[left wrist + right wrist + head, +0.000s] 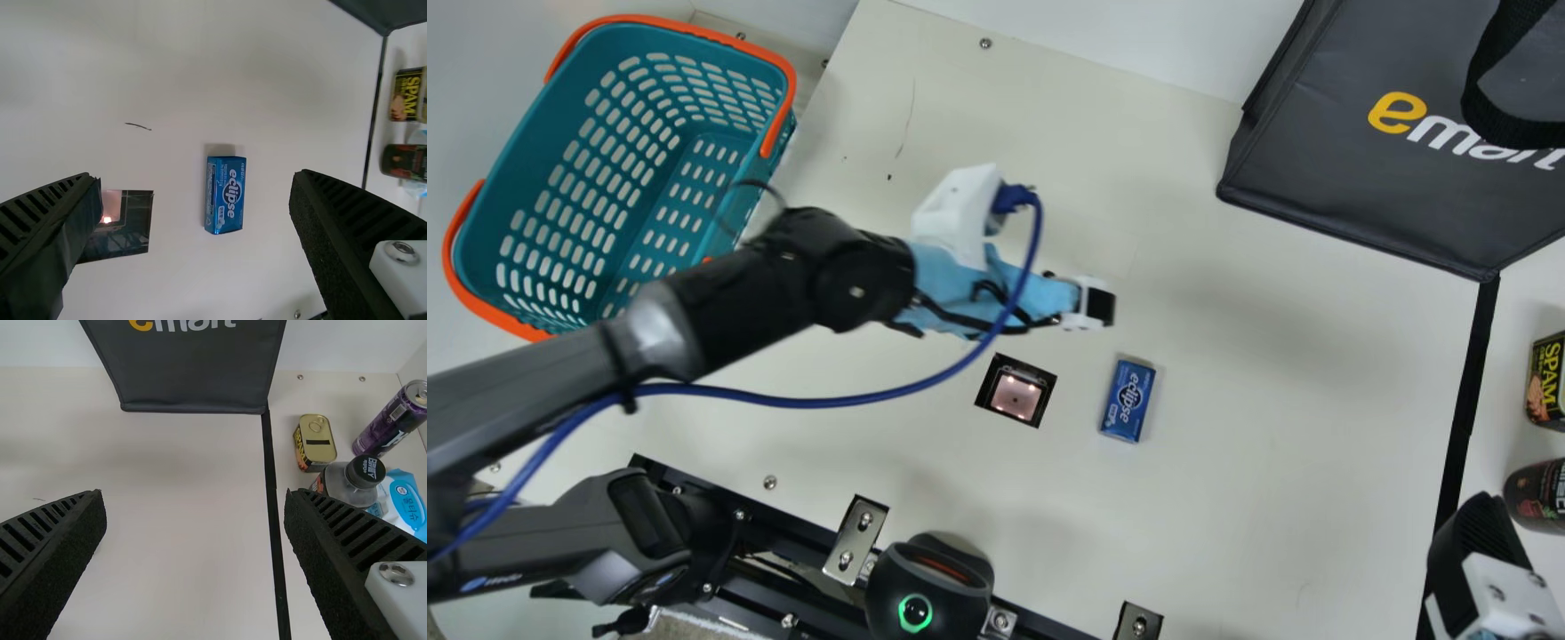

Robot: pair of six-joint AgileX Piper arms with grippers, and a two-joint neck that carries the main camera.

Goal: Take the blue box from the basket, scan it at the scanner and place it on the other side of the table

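The blue box (1128, 400) is lying on the cream table (1280, 427) with its printed face up, outside the basket (516, 173). It is resting just beside the scanner (1015, 393), on the side toward the black strip (1467, 400), and the two are not touching. Small lights are glowing in the scanner's square window.

The left gripper (1104, 308) is hanging above the table near the box and the scanner, and a blue cable (871, 400) is looping along its arm. In the left wrist view its fingers (50, 233) are standing wide apart, gripping nothing, with the box showing in the gap and touching neither one. The right gripper (1476, 551) is hovering by the black strip at the main view's lower right; its fingers (57, 553) are also spread, holding nothing.

The teal basket with orange handles is sitting at the main view's upper left. A dark bag (1360, 151) is standing at the upper right, a lower corner meeting the end of the strip. Beyond the strip, a meat tin (315, 443), a purple drink can (390, 423), a black-lidded jar (353, 480) and a blue-and-white pack (405, 503) are grouped together.
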